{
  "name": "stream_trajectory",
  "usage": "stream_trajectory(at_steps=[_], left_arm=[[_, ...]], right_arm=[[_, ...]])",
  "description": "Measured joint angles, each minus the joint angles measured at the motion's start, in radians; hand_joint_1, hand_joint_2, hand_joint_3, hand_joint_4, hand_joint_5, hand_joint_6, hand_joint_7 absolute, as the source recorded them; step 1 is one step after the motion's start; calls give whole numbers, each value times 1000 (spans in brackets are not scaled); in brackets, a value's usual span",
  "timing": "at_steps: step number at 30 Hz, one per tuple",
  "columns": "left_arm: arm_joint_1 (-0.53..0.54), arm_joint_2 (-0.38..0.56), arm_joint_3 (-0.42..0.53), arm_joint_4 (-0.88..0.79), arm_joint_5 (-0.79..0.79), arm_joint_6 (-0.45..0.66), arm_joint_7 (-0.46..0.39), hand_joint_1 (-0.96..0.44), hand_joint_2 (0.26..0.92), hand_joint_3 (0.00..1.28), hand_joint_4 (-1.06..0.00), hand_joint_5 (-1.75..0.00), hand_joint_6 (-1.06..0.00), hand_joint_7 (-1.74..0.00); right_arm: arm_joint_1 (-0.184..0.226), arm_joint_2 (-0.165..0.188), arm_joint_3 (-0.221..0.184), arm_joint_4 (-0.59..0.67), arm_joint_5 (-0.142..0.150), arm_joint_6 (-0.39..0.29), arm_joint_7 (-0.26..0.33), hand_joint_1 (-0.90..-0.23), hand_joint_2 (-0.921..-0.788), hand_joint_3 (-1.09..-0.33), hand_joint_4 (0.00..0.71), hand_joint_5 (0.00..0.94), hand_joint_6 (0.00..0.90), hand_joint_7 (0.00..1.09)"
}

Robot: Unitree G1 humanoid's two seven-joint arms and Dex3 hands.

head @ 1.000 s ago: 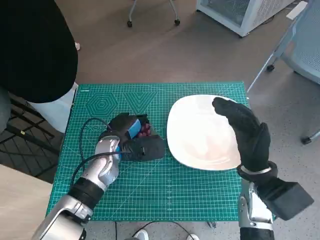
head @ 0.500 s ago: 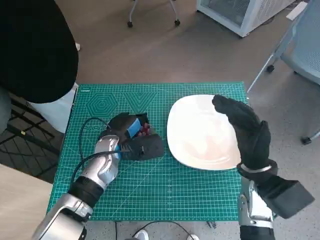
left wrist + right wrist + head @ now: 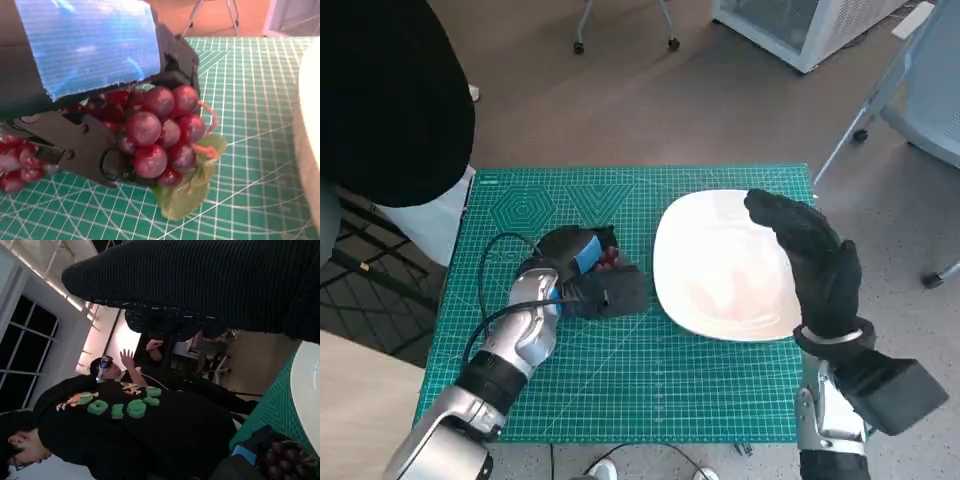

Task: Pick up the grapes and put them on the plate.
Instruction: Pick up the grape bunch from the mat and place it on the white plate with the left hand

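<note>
Left hand (image 3: pixel 582 275) grips grapes (image 3: pixel 160 135) mid-bench; plate (image 3: pixel 720 265) lies just toward right edge, right hand (image 3: pixel 815 265) open over it.

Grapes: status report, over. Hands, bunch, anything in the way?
Left hand grips the grapes, low at the mat. Right hand open, held over the plate. Plate bare; that hand hangs above the drop spot.
</note>
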Motion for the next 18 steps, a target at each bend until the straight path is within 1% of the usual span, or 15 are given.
stream_trajectory(at_steps=[8,15,18], left_arm=[[69,40,12,-176,5,29,-14,3,921,196,-505,-1343,-509,-1317],[105,79,38,-345,31,58,-16,3,921,177,-527,-1321,-530,-1293],[122,95,54,-429,45,70,-17,3,921,186,-518,-1329,-520,-1303]], right_arm=[[-2,0,-1,5,1,-2,1,-663,-921,-764,321,0,-1,449],[-4,1,0,6,1,-3,1,-663,-921,-765,321,0,-1,449],[-5,1,0,6,1,-4,1,-663,-921,-766,320,0,-1,448]])
